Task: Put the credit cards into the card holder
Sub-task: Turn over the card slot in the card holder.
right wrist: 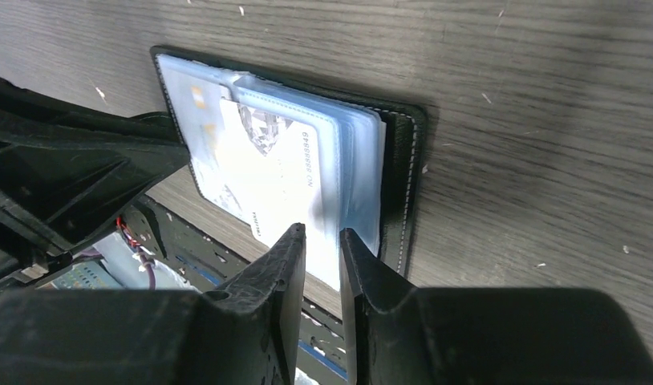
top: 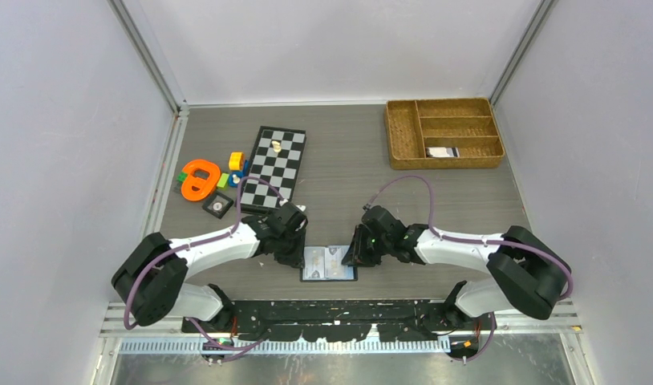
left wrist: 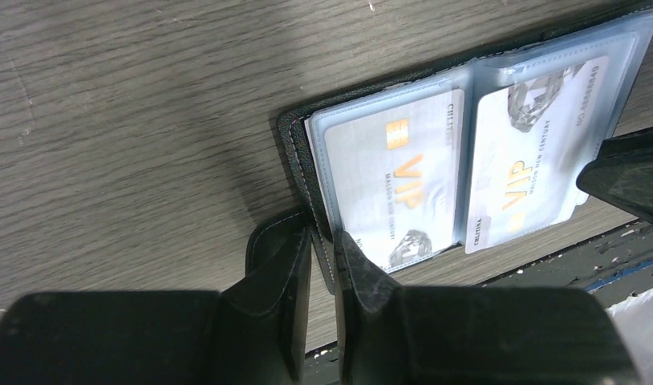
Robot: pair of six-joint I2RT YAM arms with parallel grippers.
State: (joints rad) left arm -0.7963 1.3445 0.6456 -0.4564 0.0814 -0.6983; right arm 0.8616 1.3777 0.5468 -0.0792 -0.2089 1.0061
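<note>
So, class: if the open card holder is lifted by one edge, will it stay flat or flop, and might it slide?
Probably floppy: the card holder folds at a spine, and its thin clear sleeves fan loosely. The cards inside should stiffen each half. It looks thin and light, so a push would likely slide it over the table.
</note>
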